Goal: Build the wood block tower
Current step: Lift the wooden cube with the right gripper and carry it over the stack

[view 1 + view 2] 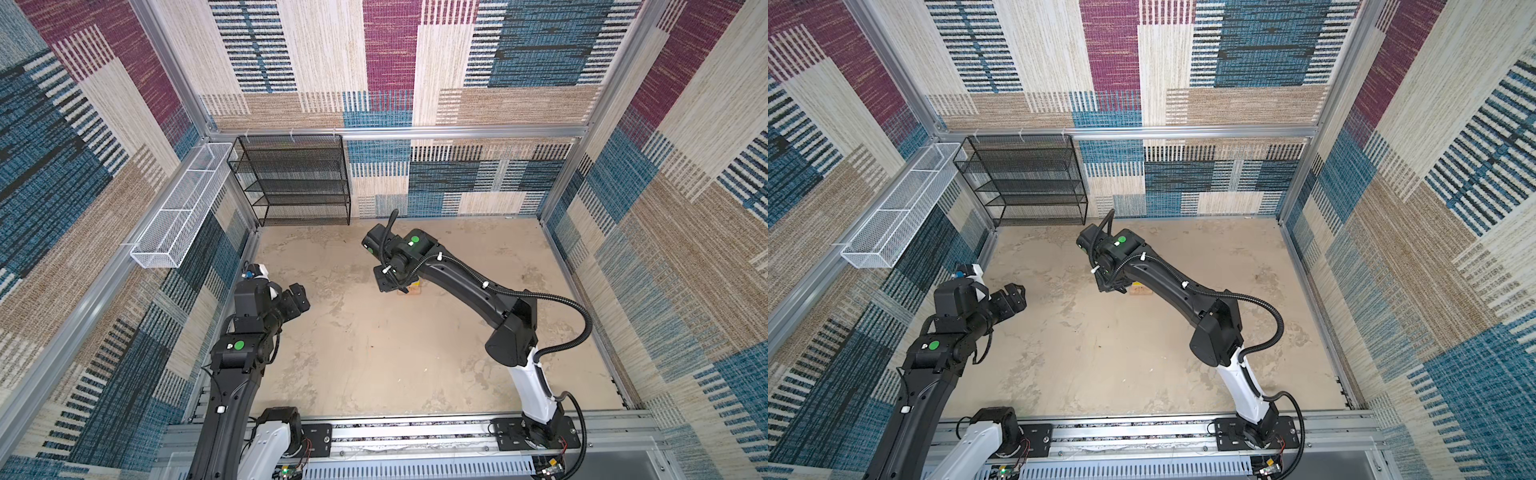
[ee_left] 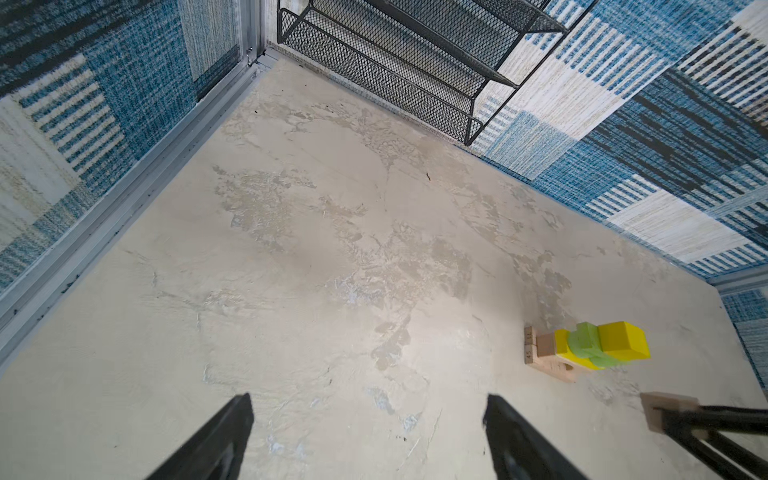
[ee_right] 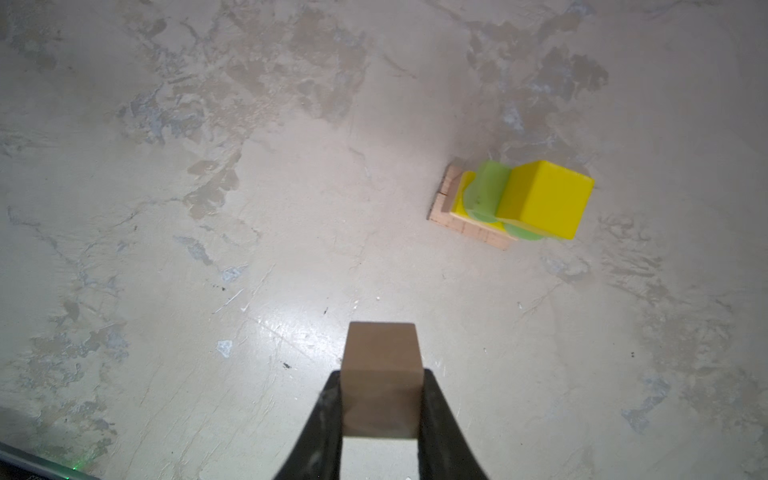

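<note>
Right gripper (image 3: 381, 386) clamped on the tan cube (image 3: 380, 357), held clear of the table (image 1: 374, 357). Taking the tabletop as a clock face with twelve at the back wall, it hangs a little toward twelve o'clock of centre. The wood block tower (image 3: 515, 203) stands just beside it at its three o'clock, largely hidden under the right arm (image 1: 457, 282) in both top views. It has tan bars (image 3: 469, 226) at the base, then a yellow bar (image 3: 459, 199), lime green pieces (image 3: 490, 187) and a yellow cube (image 3: 544, 199) on top. The step in hand appears to be capping that cube. It calls for bringing the tan cube squarely over the yellow face, edges aligned, lowering straight, and parting the jaws only once it rests. The upper blocks look offset from the base, so a sideways nudge could topple them. Left gripper (image 2: 370, 436), jaws wide and empty, hovers at nine o'clock, well apart. Farther back, a black mesh rack (image 1: 295, 178) stands at eleven o'clock and a white wire basket (image 1: 178, 208) hangs on the left wall near ten. Neither lies on the path.
</note>
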